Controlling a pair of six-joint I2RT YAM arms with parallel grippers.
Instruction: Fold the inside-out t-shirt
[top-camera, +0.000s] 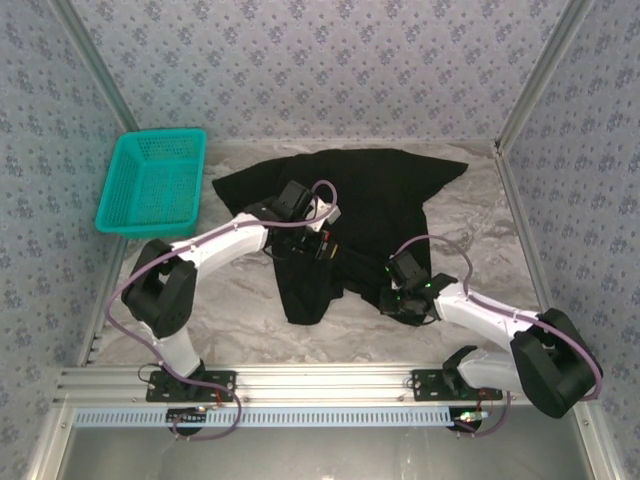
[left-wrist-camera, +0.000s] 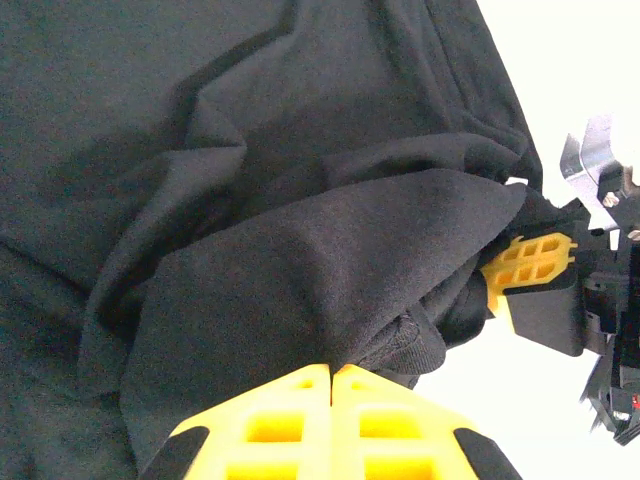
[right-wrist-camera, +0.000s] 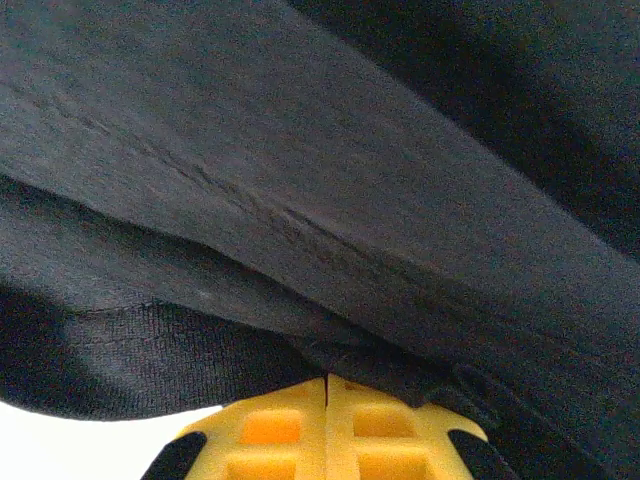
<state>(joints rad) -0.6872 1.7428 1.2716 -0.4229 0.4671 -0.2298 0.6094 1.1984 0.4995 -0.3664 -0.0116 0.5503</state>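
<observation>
The marble bench (top-camera: 250, 315) holds the black inside-out t-shirt (top-camera: 385, 195), bunched up in the middle, and the left end effector (left-wrist-camera: 331, 372) and right end effector (right-wrist-camera: 327, 382) each pinch tight on its cloth, likely so they can pull it flat for folding.

Both clamped: left pincer (left-wrist-camera: 330, 370), right pincer (right-wrist-camera: 327, 380)
</observation>
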